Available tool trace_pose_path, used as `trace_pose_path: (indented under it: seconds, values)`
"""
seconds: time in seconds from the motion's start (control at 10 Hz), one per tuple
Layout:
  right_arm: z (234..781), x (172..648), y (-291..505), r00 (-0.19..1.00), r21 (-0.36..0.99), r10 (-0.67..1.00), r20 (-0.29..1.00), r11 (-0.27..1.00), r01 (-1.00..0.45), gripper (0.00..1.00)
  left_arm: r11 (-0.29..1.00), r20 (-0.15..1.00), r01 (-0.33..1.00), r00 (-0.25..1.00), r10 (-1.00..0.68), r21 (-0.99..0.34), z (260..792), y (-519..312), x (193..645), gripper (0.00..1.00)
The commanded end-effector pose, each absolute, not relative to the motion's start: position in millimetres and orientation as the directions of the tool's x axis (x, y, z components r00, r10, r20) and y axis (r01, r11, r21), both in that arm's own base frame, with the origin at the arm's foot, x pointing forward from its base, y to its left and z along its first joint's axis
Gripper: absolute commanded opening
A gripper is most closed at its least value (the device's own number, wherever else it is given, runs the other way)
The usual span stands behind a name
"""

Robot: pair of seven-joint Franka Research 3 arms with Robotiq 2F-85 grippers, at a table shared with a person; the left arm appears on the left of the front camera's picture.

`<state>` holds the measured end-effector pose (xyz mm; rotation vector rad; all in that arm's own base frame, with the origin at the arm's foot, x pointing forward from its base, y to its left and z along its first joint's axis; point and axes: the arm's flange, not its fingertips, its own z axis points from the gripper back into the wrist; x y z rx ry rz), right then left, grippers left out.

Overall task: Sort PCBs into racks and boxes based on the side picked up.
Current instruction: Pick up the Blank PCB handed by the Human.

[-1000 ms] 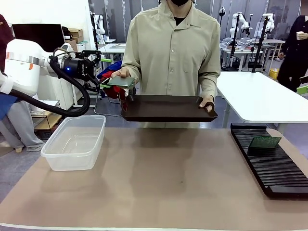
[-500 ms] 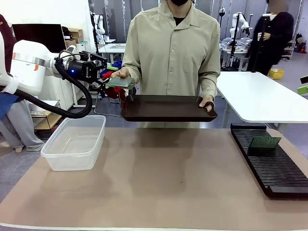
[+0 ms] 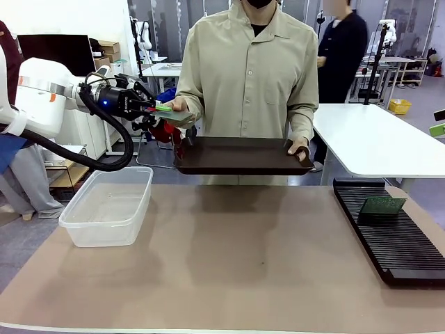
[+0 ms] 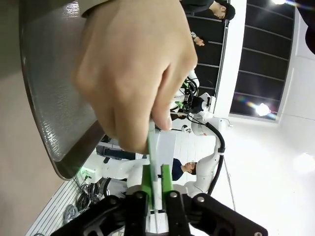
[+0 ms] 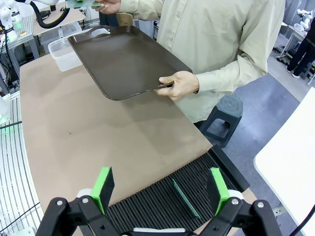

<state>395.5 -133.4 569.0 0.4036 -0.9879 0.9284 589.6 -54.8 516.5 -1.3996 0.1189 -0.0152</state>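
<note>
A person's hand (image 3: 178,106) holds out a green PCB (image 3: 174,115) flat above the left end of a dark brown tray (image 3: 240,157). My left gripper (image 3: 158,108) is shut on the board's near edge. In the left wrist view its green pads (image 4: 146,186) press both sides of the thin PCB (image 4: 155,152), and the hand (image 4: 133,69) still grips the far end. A second PCB (image 3: 382,206) stands upright in the black rack (image 3: 400,243). My right gripper (image 5: 161,191) hangs open above the rack (image 5: 147,204) and that PCB (image 5: 186,199).
The clear plastic tub (image 3: 110,205) sits on the brown table at the left, below my left arm. The person holds the tray (image 5: 123,59) at the table's far edge with the other hand (image 5: 179,83). A white table stands at the back right.
My left gripper has moved right to the offered board and its fingers have gone from open to shut on it. The person behind has walked left.
</note>
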Motion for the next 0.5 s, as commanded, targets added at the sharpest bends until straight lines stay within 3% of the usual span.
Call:
trace_pose_path:
  seconds: [0.0, 0.4]
  values:
    - [568.5, 395.0, -133.2, 0.226, -0.099, 0.478, 0.849, 0.564, -0.82, 1.0, 0.193, -0.097, -0.075, 0.99, -0.106, -0.978, 519.3, -56.2, 590.0, 0.0]
    - [568.5, 395.0, -133.2, 0.226, -0.099, 0.478, 0.849, 0.564, -0.82, 1.0, 0.213, -0.115, -0.088, 0.986, -0.119, -0.973, 519.8, -57.1, 589.3, 0.0]
